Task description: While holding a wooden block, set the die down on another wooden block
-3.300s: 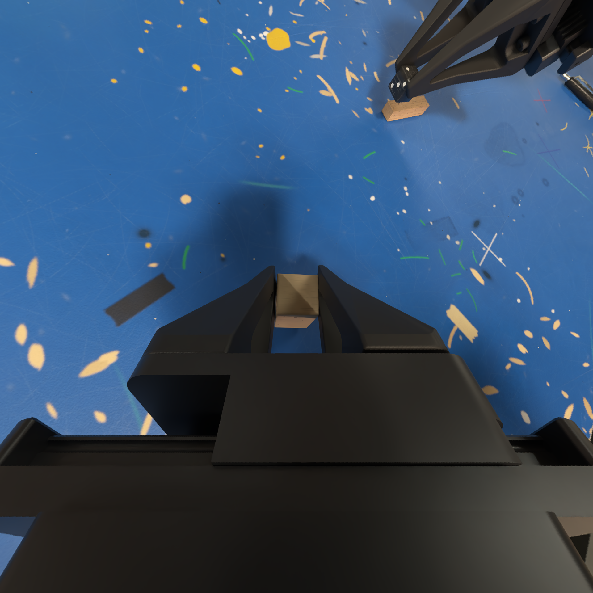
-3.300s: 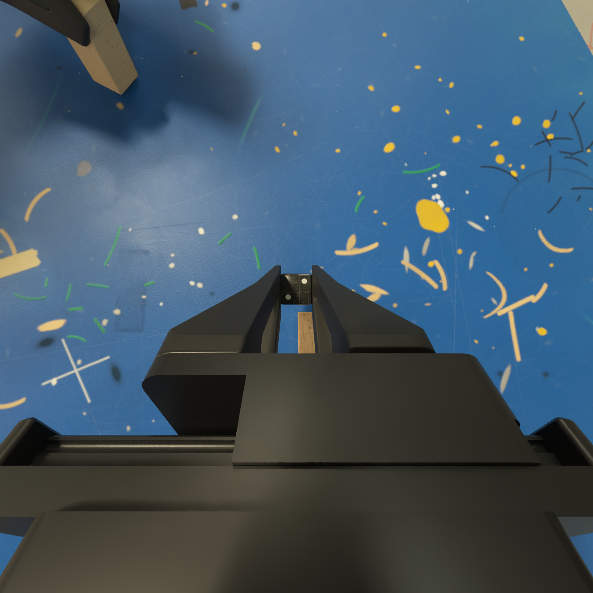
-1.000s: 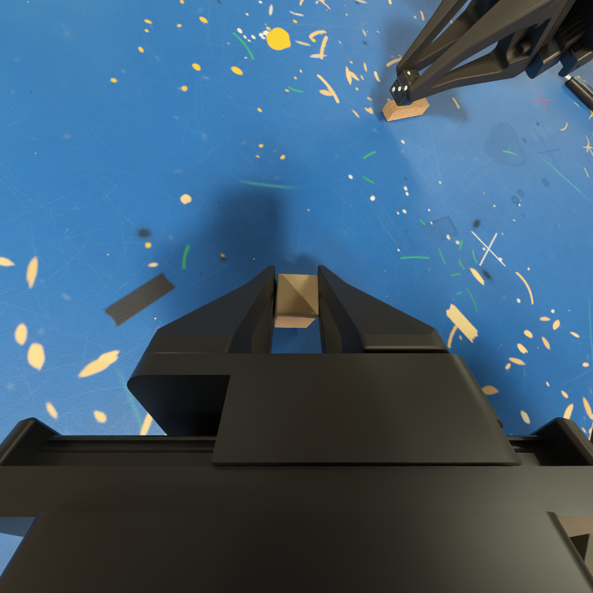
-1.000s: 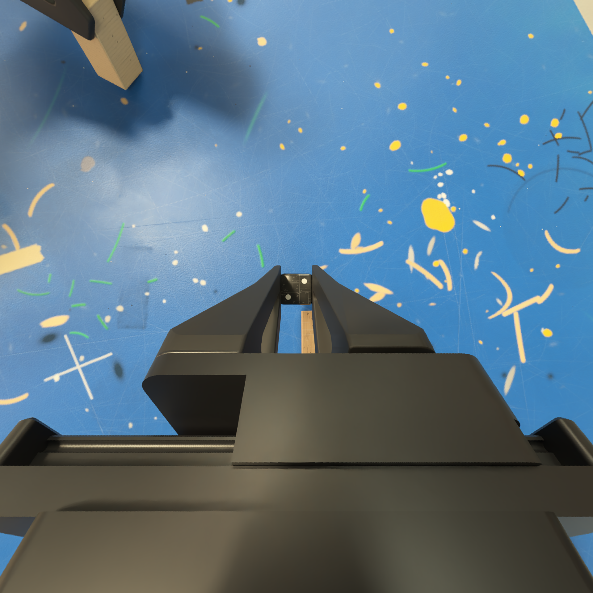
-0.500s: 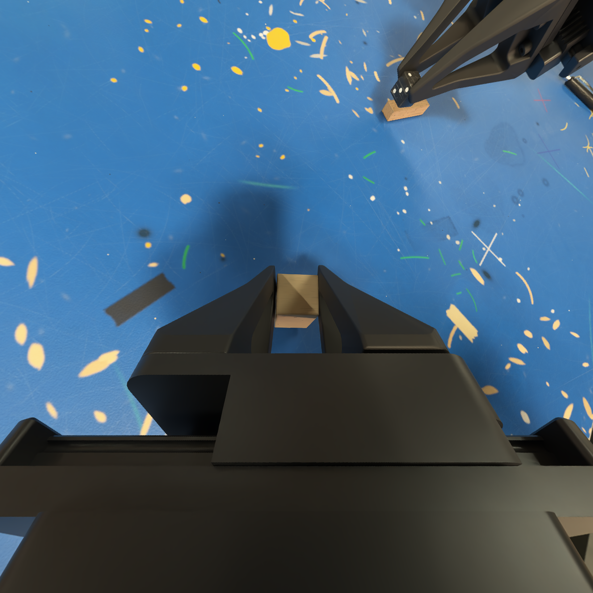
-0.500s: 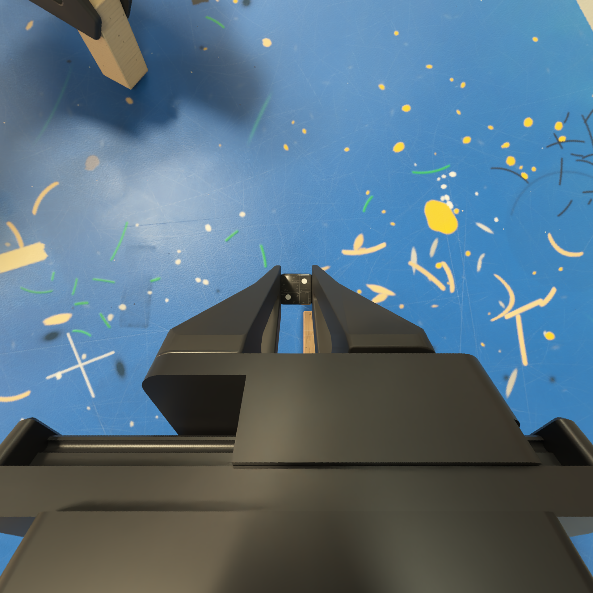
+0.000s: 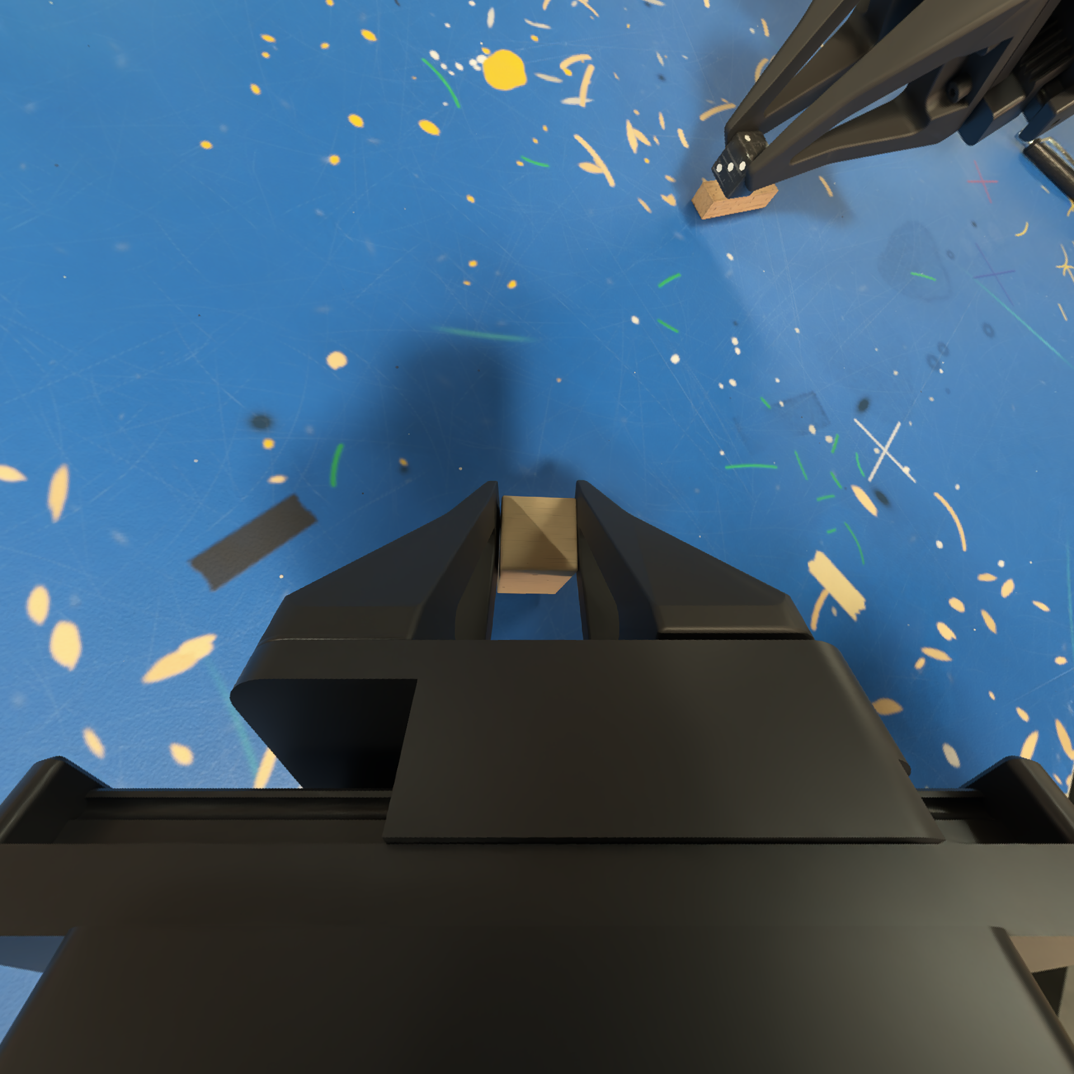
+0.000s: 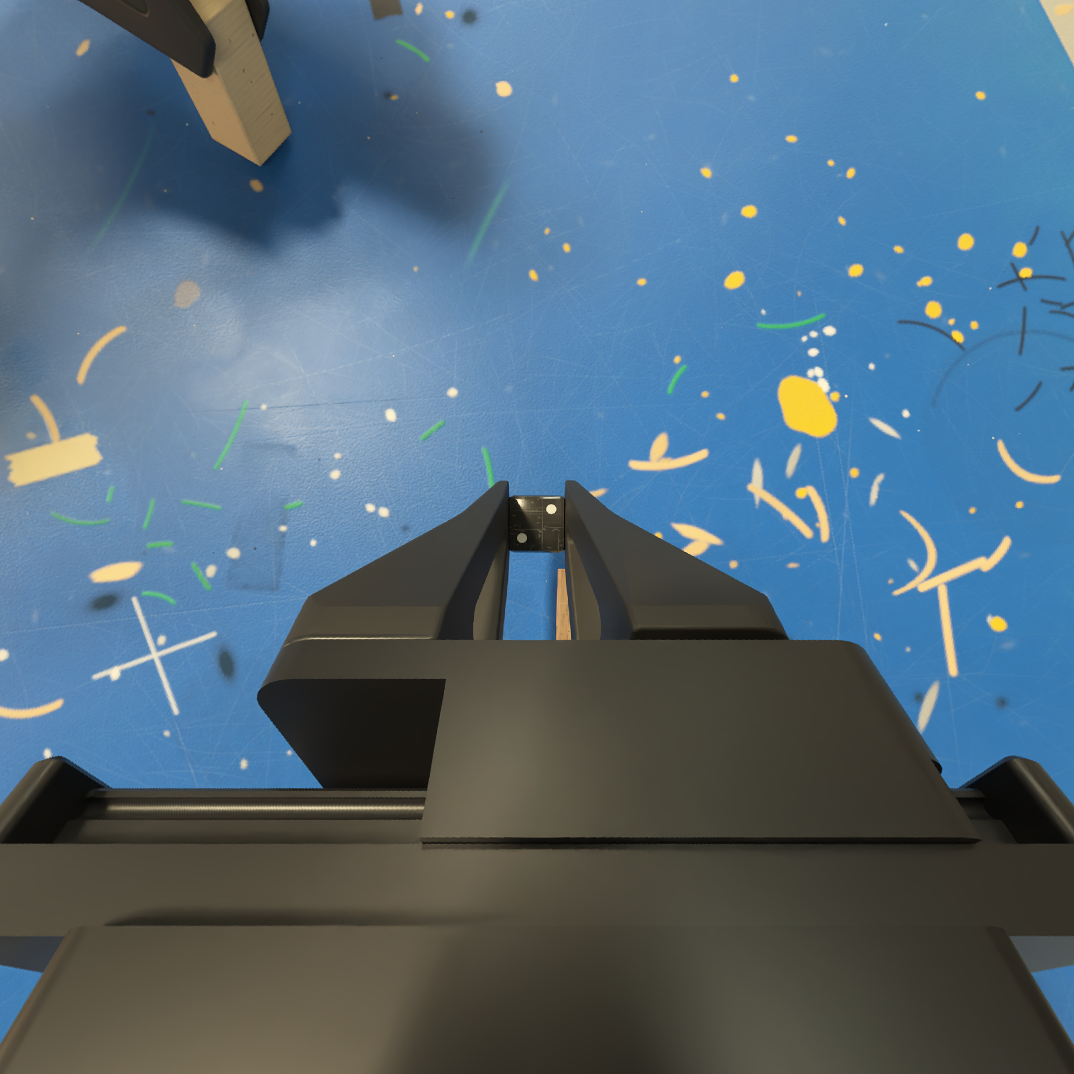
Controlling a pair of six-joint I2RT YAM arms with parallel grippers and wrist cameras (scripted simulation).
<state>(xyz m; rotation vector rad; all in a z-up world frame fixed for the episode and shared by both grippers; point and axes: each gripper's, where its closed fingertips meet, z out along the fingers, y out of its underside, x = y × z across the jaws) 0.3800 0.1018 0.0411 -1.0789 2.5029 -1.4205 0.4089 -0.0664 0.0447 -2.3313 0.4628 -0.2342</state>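
My left gripper [image 7: 537,523] is shut on a pale wooden block [image 7: 537,537] and holds it above the blue table. The same block [image 8: 241,99] shows at the top left of the right wrist view. My right gripper [image 8: 536,520] is shut on a black die [image 8: 536,523] with white pips. In the left wrist view the die [image 7: 735,163] hangs just over the middle of a second wooden block [image 7: 733,200] that lies flat on the table. A thin strip of that block [image 8: 561,604] shows between my right fingers.
The blue table top [image 7: 290,261] is flecked with yellow, cream, green and white marks. A dark strip of tape [image 7: 253,540] lies left of my left gripper. A cream tape patch [image 8: 52,459] lies at the left in the right wrist view.
My right gripper has lowered the die toward the flat block and shifted slightly. The strip of block between its fingers has narrowed. The left gripper has not moved.
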